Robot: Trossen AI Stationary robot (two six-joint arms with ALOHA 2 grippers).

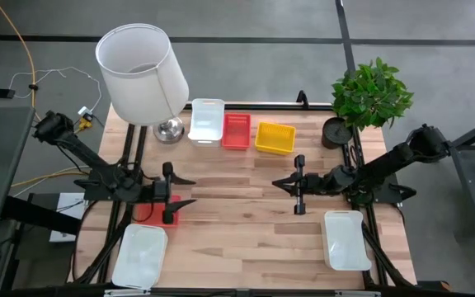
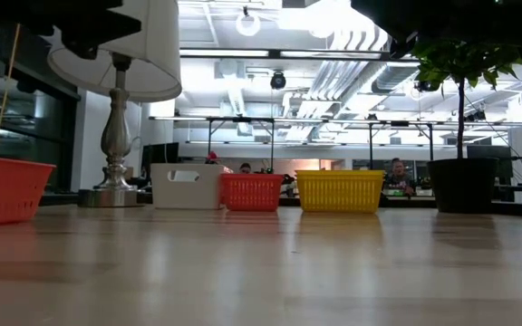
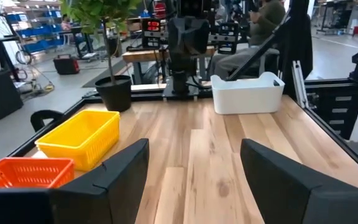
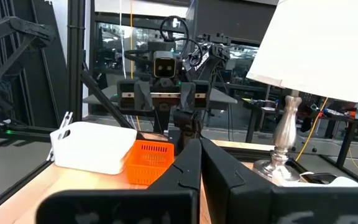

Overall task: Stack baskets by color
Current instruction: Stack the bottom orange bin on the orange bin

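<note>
1. We saw white basket (image 1: 206,120), red basket (image 1: 237,130) and yellow basket (image 1: 275,137) in a far-edge row, the white and red with long axes running front-to-back.
2. No writing was readable.
3. Left gripper (image 1: 169,194) stood with fingers apart; right gripper (image 1: 299,185) had fingers together, empty.

Smooth pale wood table (image 1: 246,231); latticed plastic baskets (image 1: 275,137); shiny metal lamp base (image 1: 169,129)

a white-shaded lamp (image 1: 143,73) on a silver base stands at the wooden counter's (image 1: 246,214) far left corner; a potted plant (image 1: 368,97) stands at its far right corner.
</note>
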